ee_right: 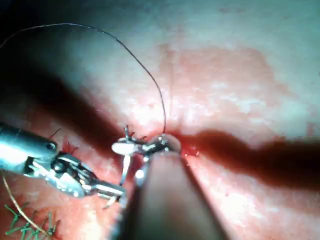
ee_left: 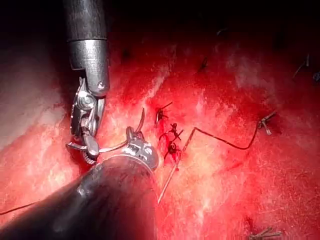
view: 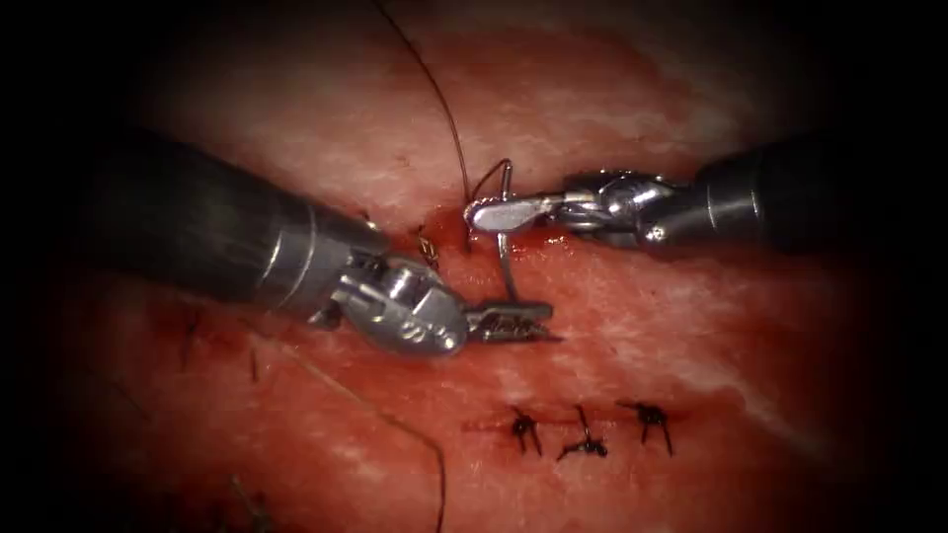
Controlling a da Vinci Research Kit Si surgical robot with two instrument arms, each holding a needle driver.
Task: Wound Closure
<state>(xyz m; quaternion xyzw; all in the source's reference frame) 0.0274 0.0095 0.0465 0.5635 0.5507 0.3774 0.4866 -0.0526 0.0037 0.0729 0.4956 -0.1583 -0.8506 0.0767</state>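
Observation:
The curved needle (view: 506, 262) stands upright, free of the tissue (view: 632, 326), just over the wet cut (view: 444, 235). My right tool (view: 489, 214) is shut on the needle's upper part, below the bend where the dark thread (view: 449, 118) joins it. My left tool (view: 513, 321) is shut on the needle's lower end, close to the tissue. The thread rises from the tissue away to the far side. In the right wrist view the right jaws (ee_right: 125, 147) grip the needle (ee_right: 124, 170) above the left tool (ee_right: 109, 190). The left wrist view shows the needle (ee_left: 112, 146) between both tools.
Three dark knotted stitches (view: 583, 434) sit in a row on the near tissue. A loose strand of thread (view: 395, 424) trails across the near left. Red fluid (view: 553, 242) pools along the cut under the right tool. Short cut ends (view: 188, 336) lie at far left.

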